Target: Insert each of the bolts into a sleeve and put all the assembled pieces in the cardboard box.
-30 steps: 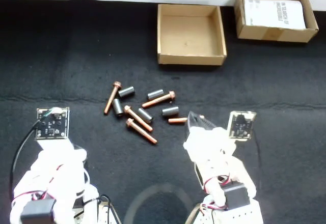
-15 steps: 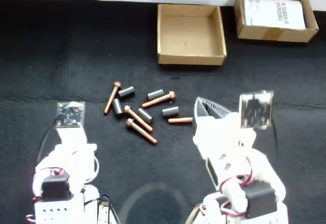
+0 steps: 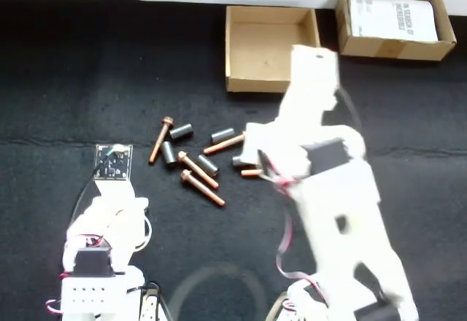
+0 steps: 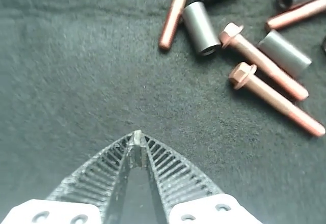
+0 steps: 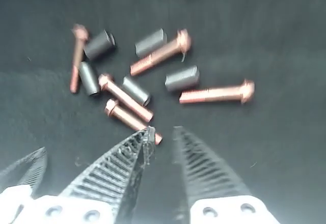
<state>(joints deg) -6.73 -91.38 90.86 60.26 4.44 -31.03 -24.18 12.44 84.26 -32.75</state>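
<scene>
Copper-coloured bolts [image 3: 197, 169], five of them, lie mixed with five short grey sleeves [image 3: 208, 165] in one loose cluster near the middle of the black-covered table [image 3: 87, 66]. No bolt sits inside a sleeve. Beyond the cluster, toward the table's far edge, the open-topped cardboard box [image 3: 255, 84] shows its bare floor. A second box [image 3: 394, 47] holding a printed sheet [image 3: 392, 18] stands just beside it, at the far right corner. The left gripper [image 4: 136, 135] points at bare cloth on the near-left side of the cluster, its fingers pressed together on nothing. The right gripper [image 5: 163, 130] hangs over the cluster's near-right side, its fingers slightly apart and holding nothing. From above, the right arm [image 3: 343, 197] stretches from the near edge and covers part of two bolts and one sleeve.
</scene>
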